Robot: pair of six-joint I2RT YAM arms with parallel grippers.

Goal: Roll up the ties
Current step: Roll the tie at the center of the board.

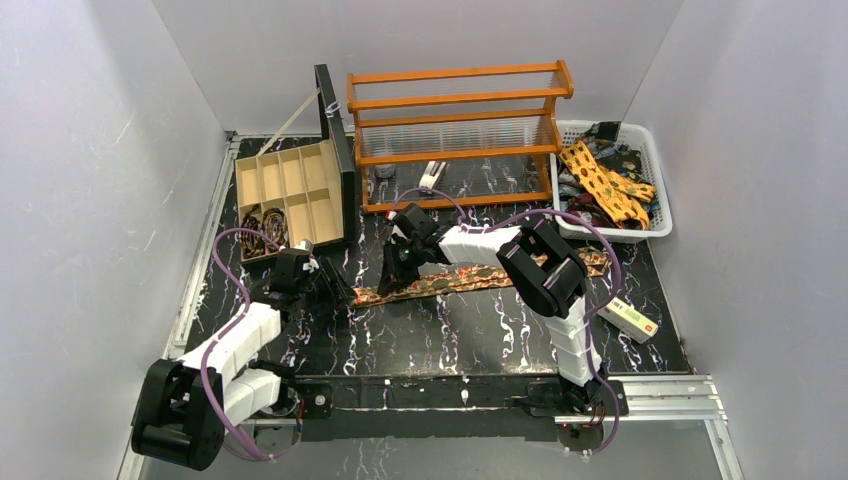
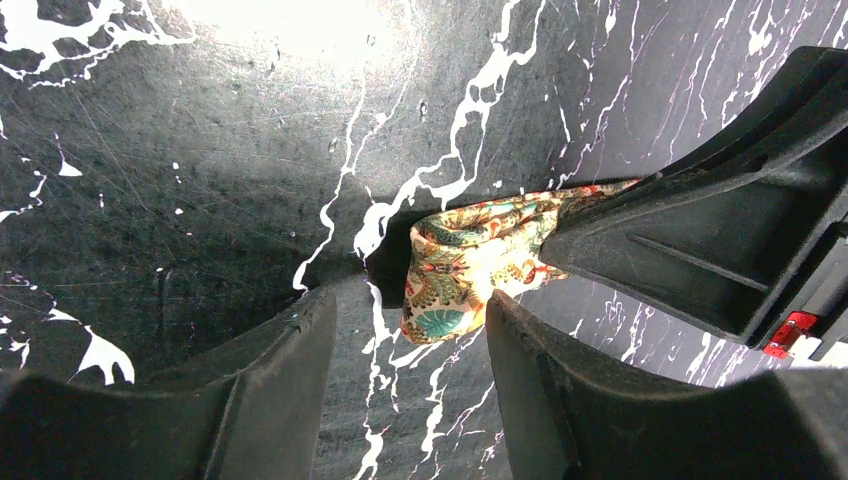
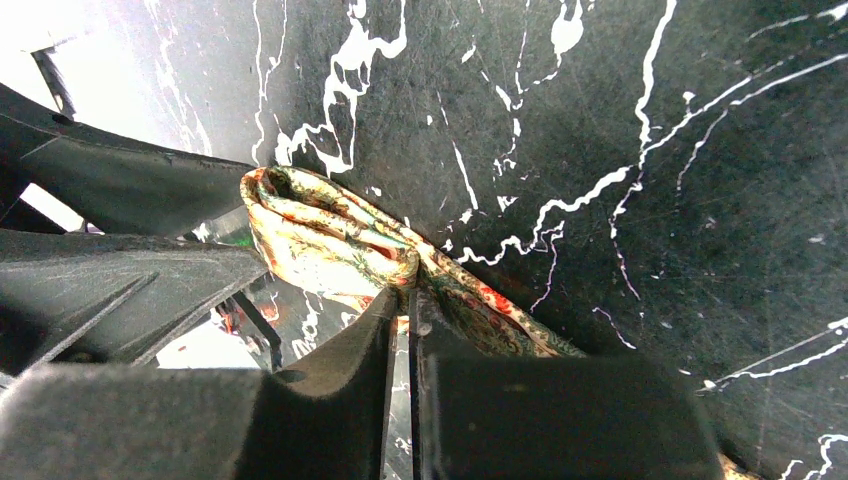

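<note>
A brown-red tie with gold-green motifs (image 1: 480, 277) lies as a flat strip across the middle of the table. My right gripper (image 1: 392, 275) is shut on it near its left end. In the right wrist view my right gripper (image 3: 404, 295) pinches the cloth, and the tie's end (image 3: 320, 235) is folded over into a loop beyond the fingertips. My left gripper (image 1: 335, 290) is open just left of that end. In the left wrist view the folded end (image 2: 470, 265) sits between and just past the fingertips of my left gripper (image 2: 410, 310). I cannot tell whether they touch it.
A tan compartment box (image 1: 300, 180) with an open dark lid stands at back left and holds two coiled ties (image 1: 262, 228). A wooden rack (image 1: 460, 130) stands at the back. A white basket (image 1: 660, 190) of loose ties is at right. A small white-and-red box (image 1: 630, 318) lies front right.
</note>
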